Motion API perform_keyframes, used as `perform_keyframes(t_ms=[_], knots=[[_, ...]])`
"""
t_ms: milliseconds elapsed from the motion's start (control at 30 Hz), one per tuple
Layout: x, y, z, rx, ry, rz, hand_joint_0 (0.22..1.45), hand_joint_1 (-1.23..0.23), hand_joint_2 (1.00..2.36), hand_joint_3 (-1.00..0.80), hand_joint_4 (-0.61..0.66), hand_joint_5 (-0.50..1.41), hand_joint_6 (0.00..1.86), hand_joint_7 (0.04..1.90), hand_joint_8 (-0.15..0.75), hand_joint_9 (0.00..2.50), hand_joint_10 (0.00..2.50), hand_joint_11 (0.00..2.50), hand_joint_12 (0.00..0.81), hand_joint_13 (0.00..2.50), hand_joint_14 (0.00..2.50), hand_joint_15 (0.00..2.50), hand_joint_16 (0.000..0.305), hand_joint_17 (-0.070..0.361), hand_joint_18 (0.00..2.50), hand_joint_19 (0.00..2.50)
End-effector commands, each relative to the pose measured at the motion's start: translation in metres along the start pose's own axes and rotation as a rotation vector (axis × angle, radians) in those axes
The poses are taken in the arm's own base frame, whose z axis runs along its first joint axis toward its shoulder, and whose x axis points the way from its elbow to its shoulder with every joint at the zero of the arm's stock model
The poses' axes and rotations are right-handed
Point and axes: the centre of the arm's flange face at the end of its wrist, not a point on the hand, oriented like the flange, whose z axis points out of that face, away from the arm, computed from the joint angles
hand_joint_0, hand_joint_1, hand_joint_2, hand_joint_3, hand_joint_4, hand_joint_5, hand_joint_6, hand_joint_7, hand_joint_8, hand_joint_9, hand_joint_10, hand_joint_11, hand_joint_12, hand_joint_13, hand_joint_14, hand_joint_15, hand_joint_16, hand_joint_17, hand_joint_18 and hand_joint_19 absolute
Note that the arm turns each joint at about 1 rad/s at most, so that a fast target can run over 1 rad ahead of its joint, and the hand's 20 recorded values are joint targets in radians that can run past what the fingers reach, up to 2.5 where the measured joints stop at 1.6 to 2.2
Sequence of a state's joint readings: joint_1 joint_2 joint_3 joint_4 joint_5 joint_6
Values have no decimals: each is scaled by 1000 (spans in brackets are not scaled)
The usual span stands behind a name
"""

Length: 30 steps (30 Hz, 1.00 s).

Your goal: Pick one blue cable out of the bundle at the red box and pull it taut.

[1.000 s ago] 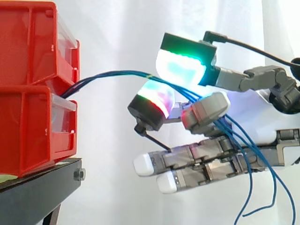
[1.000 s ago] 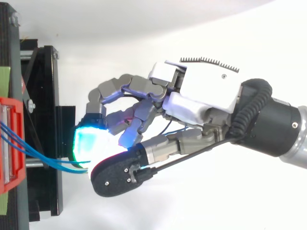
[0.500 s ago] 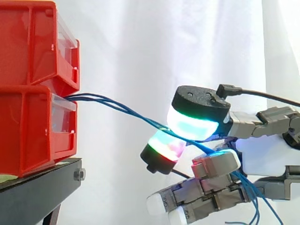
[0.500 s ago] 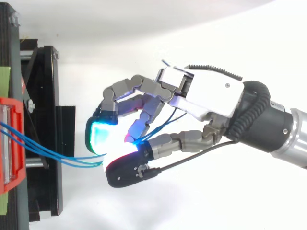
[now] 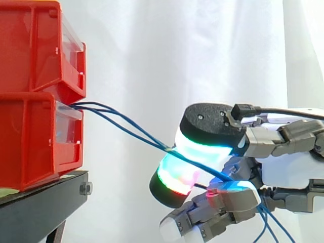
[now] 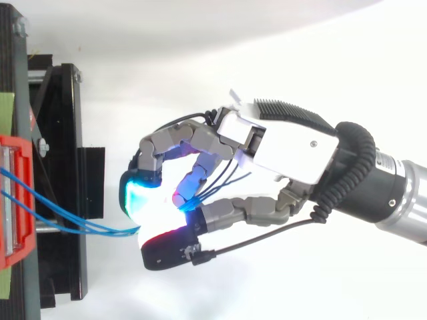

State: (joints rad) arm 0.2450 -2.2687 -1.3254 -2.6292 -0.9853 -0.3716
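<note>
Two red bins (image 5: 35,96) are stacked at the left on a black stand. A bundle of thin blue cables (image 5: 126,129) comes out between the bins and slopes down to the right into my hand (image 5: 288,172). Two glowing fingertips (image 5: 202,152) are closed against each other with the cables pinched between them. The other fingers curl below. From above, the cables (image 6: 60,223) run from the red bin (image 6: 13,200) to the glowing pads, with my hand (image 6: 287,143) to their right. Past the pinch, the cables pass through the hand.
The black stand (image 5: 40,202) carries the bins, and its frame (image 6: 67,167) reaches toward the hand in the top view. Loose blue cable ends (image 5: 268,225) hang below the hand at the lower right. A white curtain hangs behind.
My hand has dropped lower and turned, and its two glowing pads have closed together on the blue cables. The cables now run straighter, sloping down from the bins.
</note>
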Motion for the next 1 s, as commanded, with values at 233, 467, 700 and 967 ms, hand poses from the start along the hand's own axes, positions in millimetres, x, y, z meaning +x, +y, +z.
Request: perform_keyframes(t_ms=[233,467,700,967], knots=[[7,3,-3,0,-5,0,544,-606,1000,-500,96,-131,883,1118,323,1346,15,1420,367,670,13,358,53,119,506,375],[8,3,-3,-1,-4,4,511,-636,1000,-500,105,-132,878,1128,332,1348,14,1420,378,673,14,365,55,124,517,366],[10,4,-4,1,-1,36,425,-601,1000,-500,126,-134,877,1093,378,1341,11,1371,413,674,12,352,64,143,551,357],[10,4,-5,4,0,53,404,-766,1000,-500,134,-140,881,1070,379,1312,13,1361,422,677,14,351,66,148,549,340]])
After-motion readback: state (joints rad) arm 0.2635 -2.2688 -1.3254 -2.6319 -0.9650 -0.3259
